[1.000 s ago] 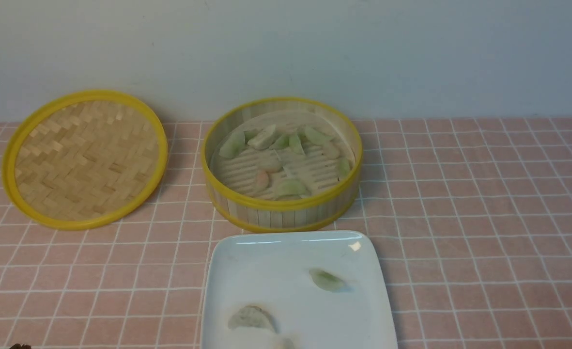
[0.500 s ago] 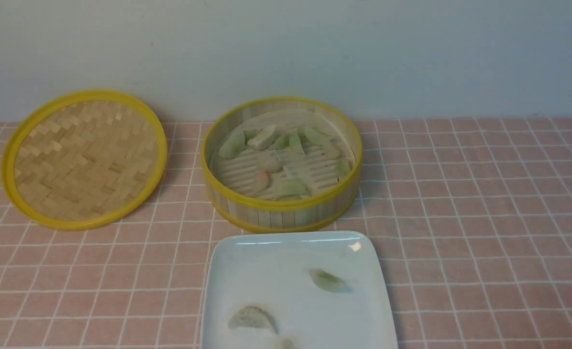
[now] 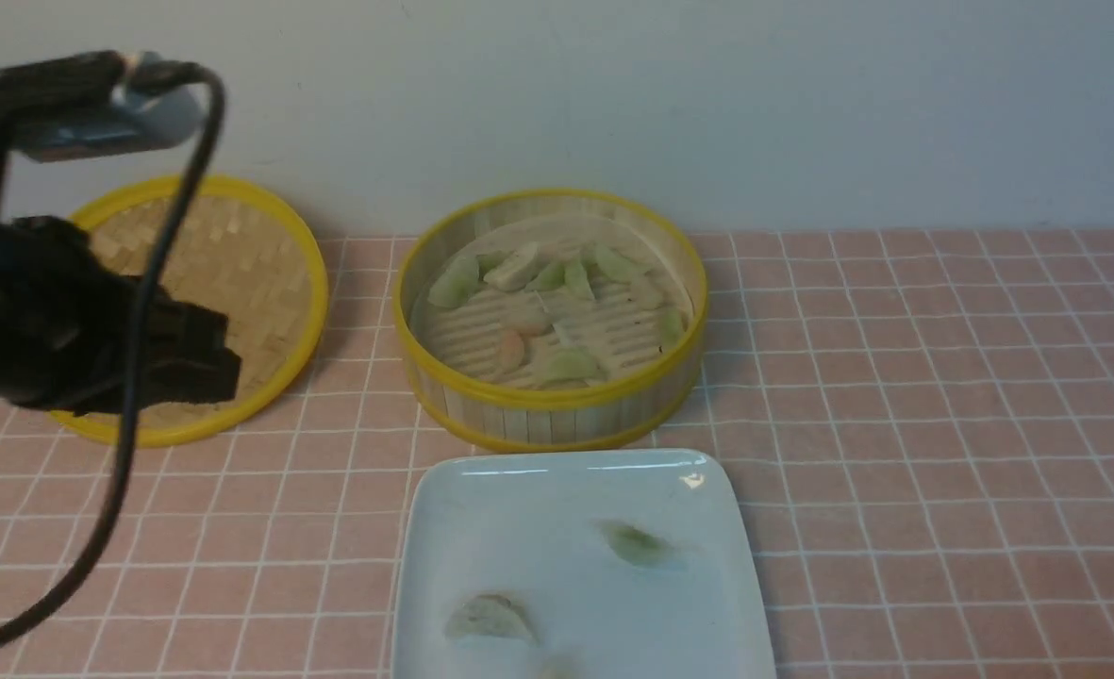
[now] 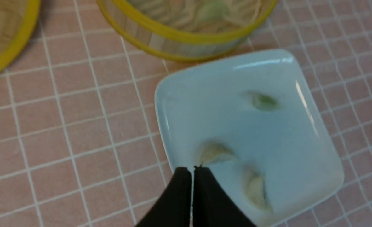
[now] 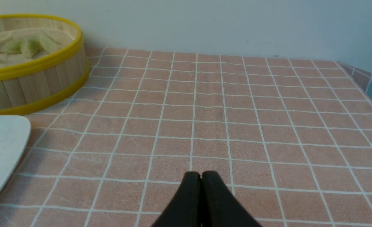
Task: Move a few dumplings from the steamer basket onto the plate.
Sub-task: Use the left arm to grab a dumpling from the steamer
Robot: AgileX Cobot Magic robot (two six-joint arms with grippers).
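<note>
The steamer basket (image 3: 552, 401) stands mid-table with several pale green and pinkish dumplings (image 3: 519, 267) inside. The white plate (image 3: 538, 509) lies in front of it and holds three dumplings: a green one (image 3: 639, 544), a whitish one (image 3: 489, 618) and one cut by the frame edge (image 3: 557, 668). My left gripper (image 3: 224, 363) is raised at the left, in front of the lid. In the left wrist view it (image 4: 192, 169) is shut and empty, over the plate's (image 4: 283, 142) edge beside a dumpling (image 4: 215, 153). My right gripper (image 5: 201, 174) is shut and empty over the bare cloth, right of the basket (image 5: 31, 83).
The flat woven lid (image 3: 245, 245) with a yellow rim lies left of the basket, partly hidden by my left arm and its cable (image 3: 132, 396). A pink checked cloth (image 3: 943, 396) covers the table. A pale wall runs along the back.
My left arm has come into the front view from the left and now covers part of the lid. The basket, plate and dumplings have not moved.
</note>
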